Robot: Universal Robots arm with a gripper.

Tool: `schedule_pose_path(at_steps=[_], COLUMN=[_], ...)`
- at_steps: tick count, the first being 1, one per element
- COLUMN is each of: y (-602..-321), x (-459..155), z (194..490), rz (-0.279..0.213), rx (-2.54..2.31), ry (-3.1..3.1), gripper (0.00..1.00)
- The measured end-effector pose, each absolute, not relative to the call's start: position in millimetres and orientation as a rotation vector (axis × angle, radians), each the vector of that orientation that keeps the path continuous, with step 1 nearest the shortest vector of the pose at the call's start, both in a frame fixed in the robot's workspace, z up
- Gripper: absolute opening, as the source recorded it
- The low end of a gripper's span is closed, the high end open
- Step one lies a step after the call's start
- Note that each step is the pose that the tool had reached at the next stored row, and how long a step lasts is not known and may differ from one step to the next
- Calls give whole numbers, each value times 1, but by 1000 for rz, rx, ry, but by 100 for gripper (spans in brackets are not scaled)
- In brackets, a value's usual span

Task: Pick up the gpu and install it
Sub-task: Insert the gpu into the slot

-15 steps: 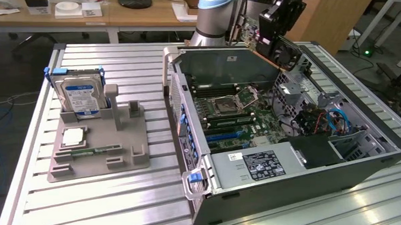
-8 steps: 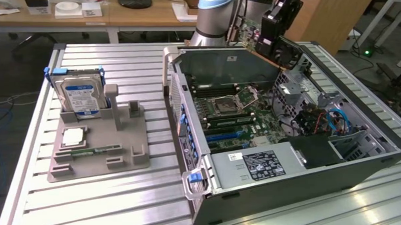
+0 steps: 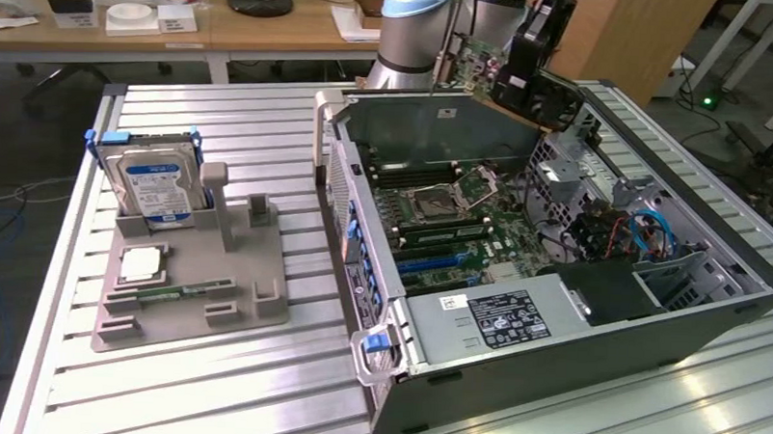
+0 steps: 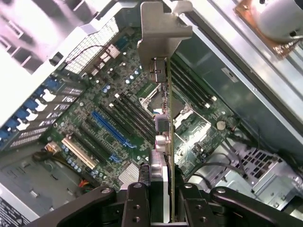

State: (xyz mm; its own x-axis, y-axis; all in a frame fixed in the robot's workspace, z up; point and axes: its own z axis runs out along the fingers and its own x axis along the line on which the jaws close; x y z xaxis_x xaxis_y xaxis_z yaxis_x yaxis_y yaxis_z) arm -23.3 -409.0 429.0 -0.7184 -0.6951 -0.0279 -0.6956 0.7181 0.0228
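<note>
Hand (image 4: 163, 194) tight on gpu (image 4: 163, 137) — edge-on, long axis out from hand, bracket end (image 4: 163, 28) farthest, above mobo (image 4: 113, 123)

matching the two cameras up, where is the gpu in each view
Exterior view: gpu held in the gripper, above the far edge of the open case.
Wrist view: gpu edge-on in the gripper, over the motherboard.
Shared landmark: the blue slot.

gpu (image 4: 163, 139): grasped edge hidden in end effector (image 4: 163, 193) (seen edge-on) | arm (image 3: 412, 25): cropped
</note>
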Motion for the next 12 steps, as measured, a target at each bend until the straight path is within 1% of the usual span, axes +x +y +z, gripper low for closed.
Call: schedule_pose_path(at_steps=[12], y=[-409], x=[-23], z=[429], rz=[52], rx=[-1452], ry=[2769], gripper=[29])
